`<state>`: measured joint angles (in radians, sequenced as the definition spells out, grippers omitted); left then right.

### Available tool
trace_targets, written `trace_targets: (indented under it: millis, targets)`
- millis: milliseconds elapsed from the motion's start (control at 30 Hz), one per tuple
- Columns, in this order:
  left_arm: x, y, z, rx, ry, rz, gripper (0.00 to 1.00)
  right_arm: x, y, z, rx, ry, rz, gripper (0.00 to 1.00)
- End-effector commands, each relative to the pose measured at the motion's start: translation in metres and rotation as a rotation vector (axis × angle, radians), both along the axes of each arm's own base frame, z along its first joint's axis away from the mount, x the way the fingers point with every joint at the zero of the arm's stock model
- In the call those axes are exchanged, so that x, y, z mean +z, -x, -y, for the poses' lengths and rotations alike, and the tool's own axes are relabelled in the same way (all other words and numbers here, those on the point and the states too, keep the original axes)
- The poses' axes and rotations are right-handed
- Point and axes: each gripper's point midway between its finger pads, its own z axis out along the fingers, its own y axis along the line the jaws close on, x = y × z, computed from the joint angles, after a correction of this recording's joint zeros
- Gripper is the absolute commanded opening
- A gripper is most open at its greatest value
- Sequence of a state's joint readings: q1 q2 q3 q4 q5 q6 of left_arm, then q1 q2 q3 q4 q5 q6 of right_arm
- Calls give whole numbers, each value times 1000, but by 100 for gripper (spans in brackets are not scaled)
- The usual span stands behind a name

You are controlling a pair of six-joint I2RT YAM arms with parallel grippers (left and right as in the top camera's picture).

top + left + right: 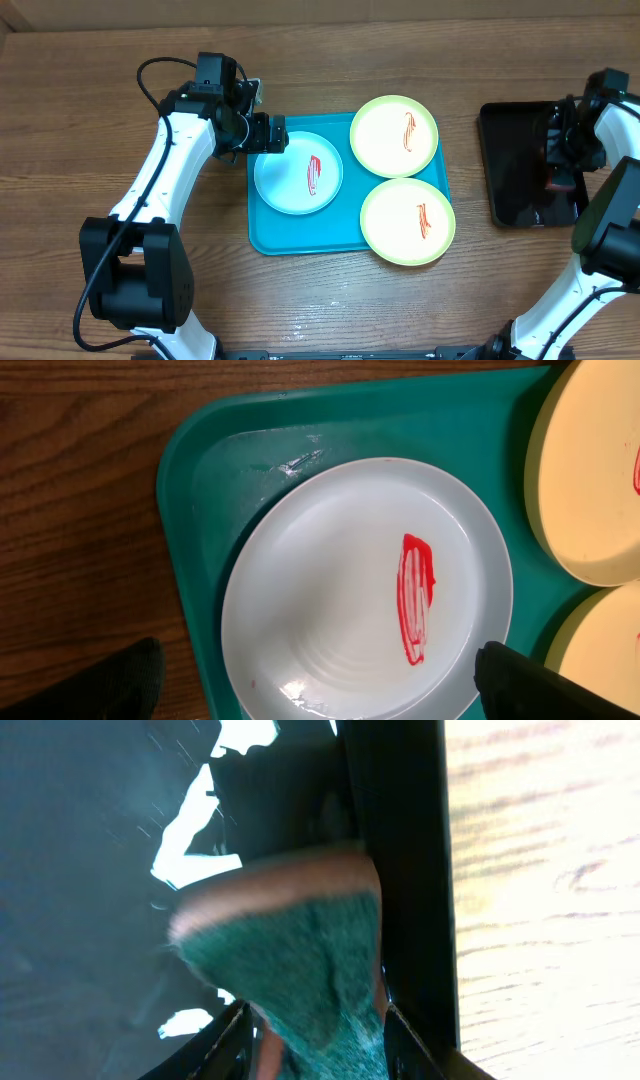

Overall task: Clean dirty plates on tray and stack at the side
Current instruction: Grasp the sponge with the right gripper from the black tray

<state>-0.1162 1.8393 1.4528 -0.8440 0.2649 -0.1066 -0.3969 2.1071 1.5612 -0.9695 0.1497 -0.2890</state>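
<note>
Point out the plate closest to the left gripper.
The white plate on the tray's left side, beside the left gripper; both yellow plates lie farther right.

Three plates point(298, 172) on the tray point(300, 238), smaller tray point(515, 170) to its right, sponge point(300, 970) in it

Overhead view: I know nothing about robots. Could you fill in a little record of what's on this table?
tray: turquoise, holds three plates
white plate: red smear, tray's left side
upper yellow plate: red smear, overhangs the far rim
lower yellow plate: red smear, overhangs the near right corner
left gripper: open, at the white plate's edge
right gripper: shut on sponge, over black tray
</note>
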Motion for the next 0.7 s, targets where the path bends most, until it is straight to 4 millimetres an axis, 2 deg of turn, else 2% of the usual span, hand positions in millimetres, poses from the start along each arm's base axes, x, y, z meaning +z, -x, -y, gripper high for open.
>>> trace_targets:
  millis: [0,133,333,433,667]
  targets:
    - [4,-7,-1,24,3,17,100,-6,3,-6,3,-45,3,44]
    - [5,-9,-1,24,4,26,100,-18,3,-29,15,-130,17,37]
    - [5,-9,-1,24,4,25,100,-27,7,-46,17,-151,-1,27]
    - [5,-9,-1,24,4,25,100,-27,4,-54,11,-166,5,25]
    - [6,-11,-1,24,5,33,100,-27,-1,-86,75,-213,-5,22]
